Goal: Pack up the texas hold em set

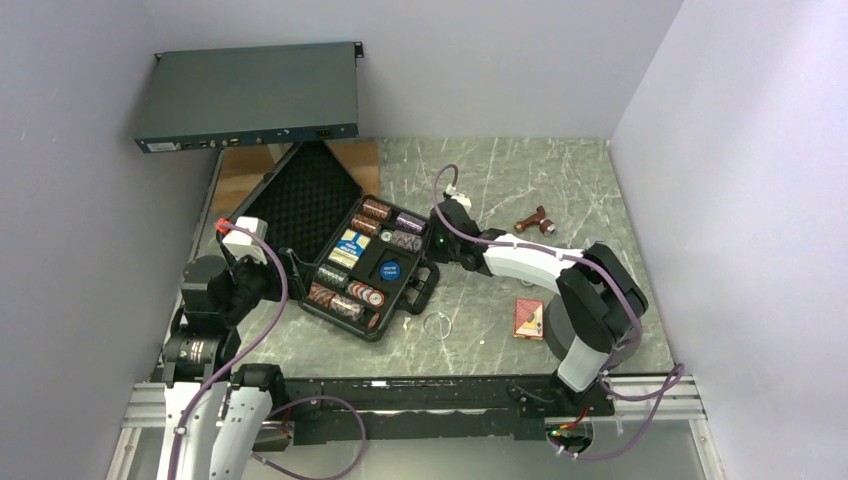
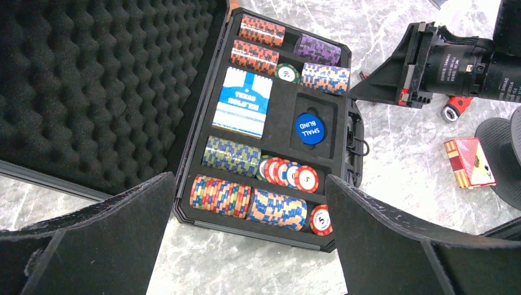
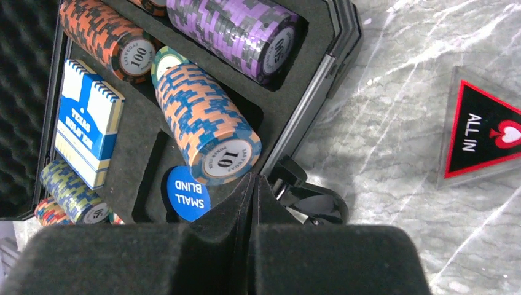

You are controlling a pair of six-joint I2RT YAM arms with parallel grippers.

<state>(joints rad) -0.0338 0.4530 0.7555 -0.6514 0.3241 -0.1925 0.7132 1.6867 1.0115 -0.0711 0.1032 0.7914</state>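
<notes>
Seating of orange-and-blue chip roll (image 3: 203,123) at right edge of case (image 1: 305,195); appears askew in its slot. With right gripper (image 3: 253,184) clenched and empty just outside that edge, press gently on roll's end face, level and inward. Left gripper (image 2: 249,177): released, above case's near end. Afterwards, probably fetch red card box (image 1: 529,317), lying right of case.

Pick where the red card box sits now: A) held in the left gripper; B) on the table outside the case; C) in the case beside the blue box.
B: the red card box lies on the table, apart from the open case.
</notes>
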